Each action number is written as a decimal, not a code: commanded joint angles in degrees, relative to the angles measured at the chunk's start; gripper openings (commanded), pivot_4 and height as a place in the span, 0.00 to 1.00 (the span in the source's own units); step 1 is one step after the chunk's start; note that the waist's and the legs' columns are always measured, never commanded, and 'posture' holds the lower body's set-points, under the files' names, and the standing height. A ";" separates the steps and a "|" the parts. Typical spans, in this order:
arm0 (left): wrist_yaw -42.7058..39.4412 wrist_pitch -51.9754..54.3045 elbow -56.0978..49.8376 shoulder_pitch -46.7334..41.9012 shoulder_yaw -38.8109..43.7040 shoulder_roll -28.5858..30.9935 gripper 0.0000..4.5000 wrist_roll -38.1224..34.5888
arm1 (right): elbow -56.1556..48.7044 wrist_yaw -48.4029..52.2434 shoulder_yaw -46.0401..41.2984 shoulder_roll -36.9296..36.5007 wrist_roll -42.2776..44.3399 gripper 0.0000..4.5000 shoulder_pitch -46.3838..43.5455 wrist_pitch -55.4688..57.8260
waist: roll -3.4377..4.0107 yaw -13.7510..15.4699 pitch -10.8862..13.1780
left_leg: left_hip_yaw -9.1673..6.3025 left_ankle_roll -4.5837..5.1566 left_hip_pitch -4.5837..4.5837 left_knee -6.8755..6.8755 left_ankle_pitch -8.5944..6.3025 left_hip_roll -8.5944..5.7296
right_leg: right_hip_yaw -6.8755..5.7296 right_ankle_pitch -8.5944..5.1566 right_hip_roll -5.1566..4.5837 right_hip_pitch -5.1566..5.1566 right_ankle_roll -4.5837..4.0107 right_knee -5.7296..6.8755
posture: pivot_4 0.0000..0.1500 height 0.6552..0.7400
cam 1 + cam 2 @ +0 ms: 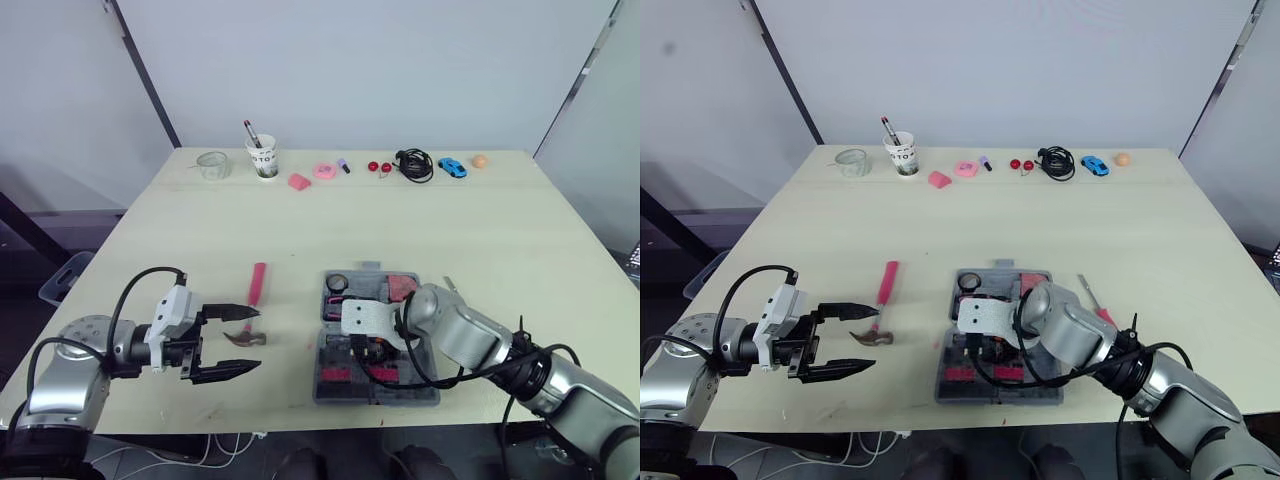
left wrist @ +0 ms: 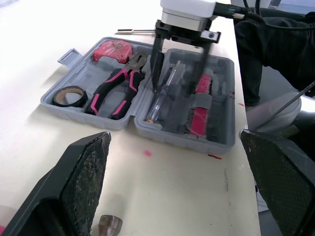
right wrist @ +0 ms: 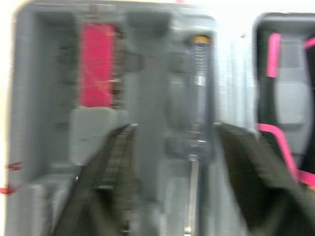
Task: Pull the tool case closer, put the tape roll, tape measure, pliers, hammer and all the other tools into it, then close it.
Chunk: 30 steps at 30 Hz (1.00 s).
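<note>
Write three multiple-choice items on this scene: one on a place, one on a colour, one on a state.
1. Where does the hammer lie?
A. In the tool case
B. On the table, left of the tool case
C. In the cup

2. What colour are the handles of the pliers?
A. Blue and yellow
B. Pink and black
C. All green

3. How does the tool case stand?
A. Open
B. Shut
C. Upside down

Answers:
1. B, it rests on the bare table.
2. B, as the left wrist view shows.
3. A, both halves lie flat with tools showing.

One tool case, one hammer, one pair of pliers, one tape roll, one tape measure, two screwdrivers
</note>
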 commanded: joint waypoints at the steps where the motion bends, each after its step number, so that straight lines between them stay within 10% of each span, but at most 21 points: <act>1: 0.04 -0.07 -2.29 0.48 0.14 0.05 1.00 -0.63 | -2.35 0.17 -3.35 -0.90 -0.03 0.68 -0.46 0.69 | -0.01 0.00 0.00 | -0.01 0.00 0.00 0.01 0.00 0.00 | 0.00 0.00 0.00 0.00 0.00 0.02 | 1.00 1.00; 11: 0.47 0.40 -3.11 0.69 -0.19 -0.75 1.00 -0.66 | -4.48 -0.42 -14.55 -1.90 4.40 0.68 5.46 -7.54 | -0.03 0.09 0.00 | -0.01 0.00 0.00 0.00 0.00 0.00 | -0.01 0.00 0.00 0.01 0.00 -0.01 | 1.00 1.00; 19: 0.30 0.35 -2.73 0.27 -0.47 -1.13 1.00 -0.58 | -1.68 0.39 -17.99 -1.02 6.52 0.01 12.85 -21.16 | -0.05 0.01 0.02 | -0.01 0.00 0.01 0.00 0.00 0.00 | 0.00 0.00 0.00 0.01 0.01 0.00 | 1.00 1.00; 30: 0.31 0.16 -2.19 -0.28 -1.02 -0.97 1.00 -0.55 | 6.45 -0.77 -17.74 0.81 2.87 0.01 14.79 -28.51 | -0.07 0.05 0.03 | 0.01 0.00 0.01 0.01 0.00 0.00 | 0.00 -0.01 0.00 0.01 0.00 0.00 | 1.00 1.00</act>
